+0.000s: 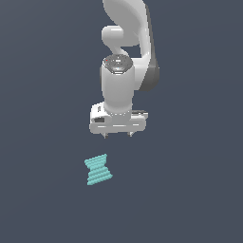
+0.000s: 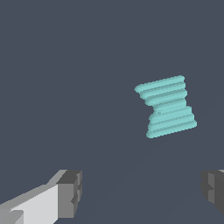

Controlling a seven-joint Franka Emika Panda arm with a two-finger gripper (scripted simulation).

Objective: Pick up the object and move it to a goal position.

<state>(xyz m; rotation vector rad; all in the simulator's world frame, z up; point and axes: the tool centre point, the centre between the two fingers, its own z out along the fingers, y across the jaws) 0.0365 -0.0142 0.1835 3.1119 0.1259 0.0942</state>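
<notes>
Your fingers (image 2: 70, 192) are standing wide apart and gripping nothing. The gripper (image 1: 118, 135) is hanging above the floor. The turquoise object (image 1: 98, 169) is lying outside the gap, ahead and off to one side, well apart, its ridges running roughly along your opening line.

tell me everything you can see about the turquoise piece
The turquoise piece is small and hourglass-shaped: wide at both ends, pinched at the waist, built of horizontal ridged layers with a matte look. It sits slightly tilted on the dark floor, below the gripper and toward the exterior view's left. Nothing else touches it.
</notes>
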